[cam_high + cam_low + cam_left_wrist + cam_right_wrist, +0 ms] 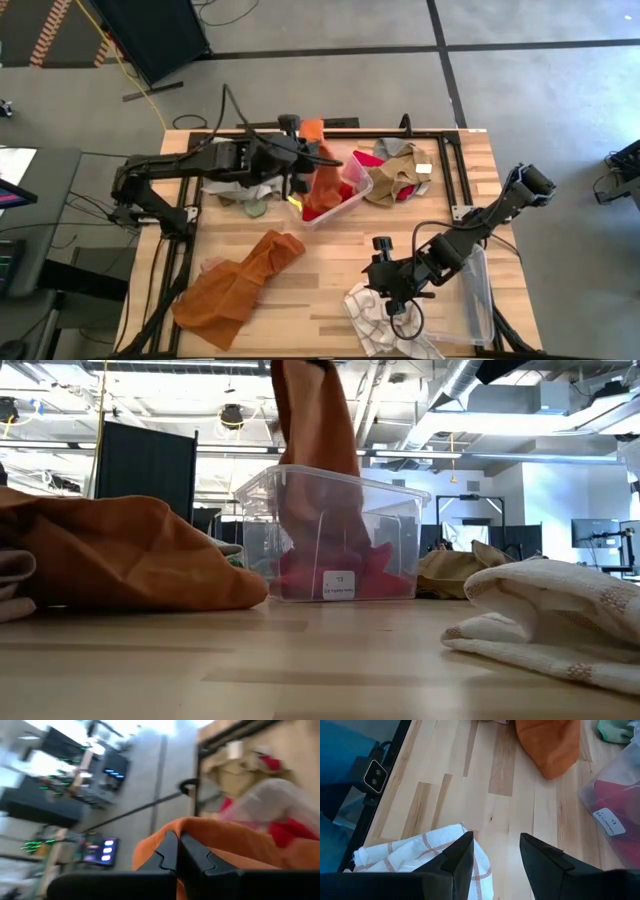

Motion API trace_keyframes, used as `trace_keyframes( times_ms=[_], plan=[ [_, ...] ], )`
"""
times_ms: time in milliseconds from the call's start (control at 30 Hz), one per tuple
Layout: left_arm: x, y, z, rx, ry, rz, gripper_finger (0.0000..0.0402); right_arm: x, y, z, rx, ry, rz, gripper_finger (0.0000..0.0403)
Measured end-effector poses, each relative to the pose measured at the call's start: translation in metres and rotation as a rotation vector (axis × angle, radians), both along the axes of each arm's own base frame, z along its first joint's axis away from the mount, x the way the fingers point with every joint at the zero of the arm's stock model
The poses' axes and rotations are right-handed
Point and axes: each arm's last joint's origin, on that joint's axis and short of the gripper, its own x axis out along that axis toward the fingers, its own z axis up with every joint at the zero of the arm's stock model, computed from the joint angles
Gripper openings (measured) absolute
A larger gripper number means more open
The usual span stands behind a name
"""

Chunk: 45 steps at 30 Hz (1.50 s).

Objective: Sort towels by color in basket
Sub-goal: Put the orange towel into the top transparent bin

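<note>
Pale wood desk (330, 290) carries my work; near its front edge my right pincer (492, 852) hangs parted and empty over the white checked towel (375, 320); farther back my left pincer (177, 855) pinches shut on the soft, light rust-orange towel (322, 180), draping into the clear basket (340, 540); best gripped at a bunched fold.

towel (318, 170) hanging into bin (352, 195); another towel (240, 288) left of it

Rust-orange towel (238, 288); white checked towel (372, 318)
</note>
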Motion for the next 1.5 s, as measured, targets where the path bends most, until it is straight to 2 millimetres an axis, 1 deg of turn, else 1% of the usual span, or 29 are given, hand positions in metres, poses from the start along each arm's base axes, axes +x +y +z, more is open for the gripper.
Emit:
trace_keyframes(
  times_ms=[100,300,467,600,733,867,933,1000,1100,1200,1367,1500],
  plan=[
    [0.006,0.007,-0.021,-0.069,0.004,-0.050,0.0000,0.000,0.000,0.000,0.000,0.000,0.000,0.0187],
    [0.014,0.025,-0.070,-0.195,0.021,-0.150,0.0000,0.000,0.000,0.000,0.000,0.000,-0.001,0.0187],
    [0.015,0.035,-0.109,-0.262,0.011,-0.215,0.0000,0.000,0.000,0.000,0.002,-0.003,-0.001,0.0187],
    [0.012,0.042,-0.131,-0.303,0.002,-0.272,0.0000,0.001,0.001,0.001,0.011,-0.016,0.000,0.0187],
    [0.014,0.052,-0.158,-0.348,0.073,-0.263,0.0000,0.003,0.001,0.003,0.019,-0.035,0.005,0.0187],
    [0.025,0.059,-0.186,-0.402,0.151,-0.264,0.0000,0.005,0.002,0.004,0.026,-0.056,0.009,0.0187],
    [0.030,0.060,-0.203,-0.421,0.196,-0.265,0.0000,0.006,0.000,0.005,0.029,-0.060,0.003,0.0187],
    [0.034,0.061,-0.215,-0.433,0.230,-0.269,0.0000,0.007,-0.001,0.005,0.030,-0.061,-0.003,0.0187],
    [0.036,0.060,-0.225,-0.453,0.268,-0.286,0.0000,0.009,-0.003,0.005,0.032,-0.066,-0.010,0.0187],
    [0.032,0.059,-0.236,-0.489,0.358,-0.299,0.0000,0.010,-0.005,0.005,0.033,-0.067,-0.017,0.0187],
    [0.025,0.061,-0.239,-0.533,0.425,-0.323,0.0001,0.014,-0.010,0.006,0.038,-0.076,-0.037,0.0187],
    [0.022,0.062,-0.244,-0.582,0.458,-0.338,0.0018,0.018,-0.013,0.007,0.040,-0.097,-0.044,0.0187]
  ],
)
